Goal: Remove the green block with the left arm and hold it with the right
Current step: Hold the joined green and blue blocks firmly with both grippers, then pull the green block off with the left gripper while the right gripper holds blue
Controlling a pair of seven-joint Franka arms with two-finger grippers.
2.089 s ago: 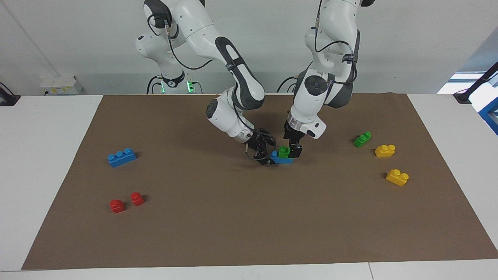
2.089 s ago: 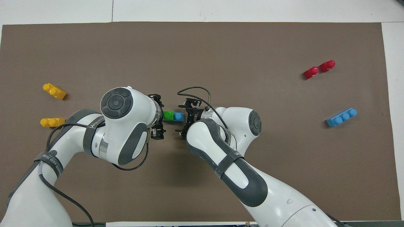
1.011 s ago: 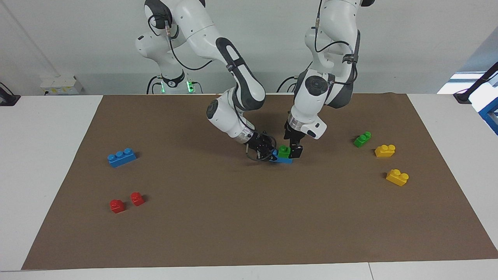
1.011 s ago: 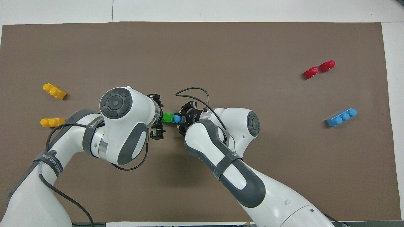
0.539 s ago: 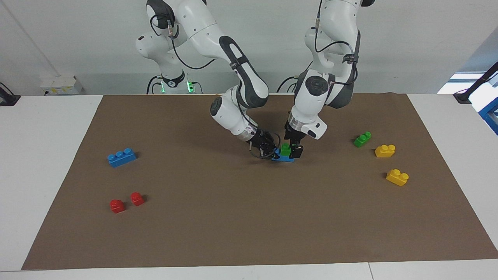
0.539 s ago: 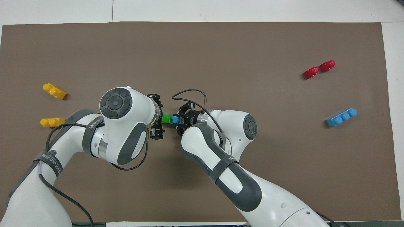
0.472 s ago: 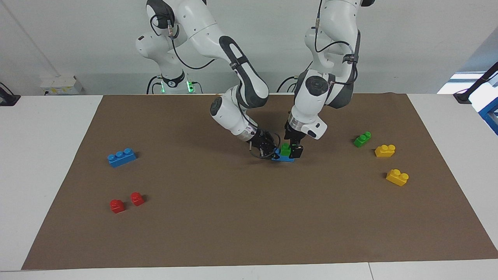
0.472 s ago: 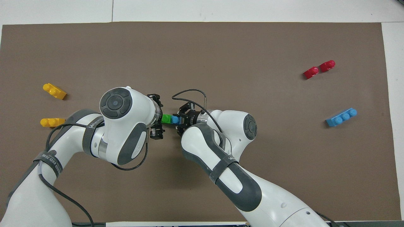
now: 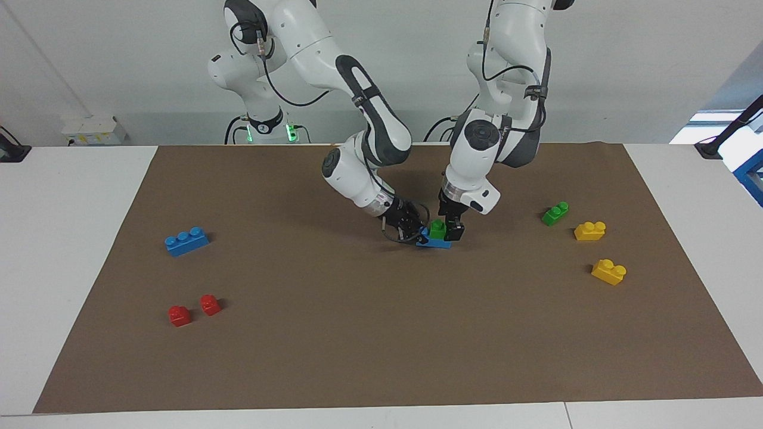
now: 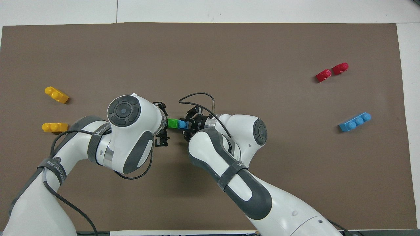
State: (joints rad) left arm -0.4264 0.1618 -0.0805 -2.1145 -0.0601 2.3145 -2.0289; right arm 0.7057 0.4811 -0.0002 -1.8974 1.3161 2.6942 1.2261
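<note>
Brown matting (image 9: 298, 357) covers the middle of the white worktop (image 9: 65, 238), with a plain grey wall at the robots' end. At the centre of the mat the right gripper (image 9: 415, 233) comes in low and slanted, and it is pressed together on the end of a blue brick (image 9: 434, 243) that lies there. The green block (image 9: 438, 230) sits on top of this blue brick. The left gripper (image 9: 448, 229) stands steeply over it with its fingers around the green block, but I cannot tell if they pinch it already or only stand beside it.

I judge that the step in hand is the grasp before the pull: the right arm holds the base, the left arm takes the green block. The next move calls for a firm pinch and then a straight lift, while the base is kept down.

Well apart toward the left arm's end lie a darker green brick (image 9: 555, 213) and two yellow bricks (image 9: 590, 230); toward the right arm's end lie another blue brick (image 9: 186, 241) and two red pieces (image 9: 210, 304).
</note>
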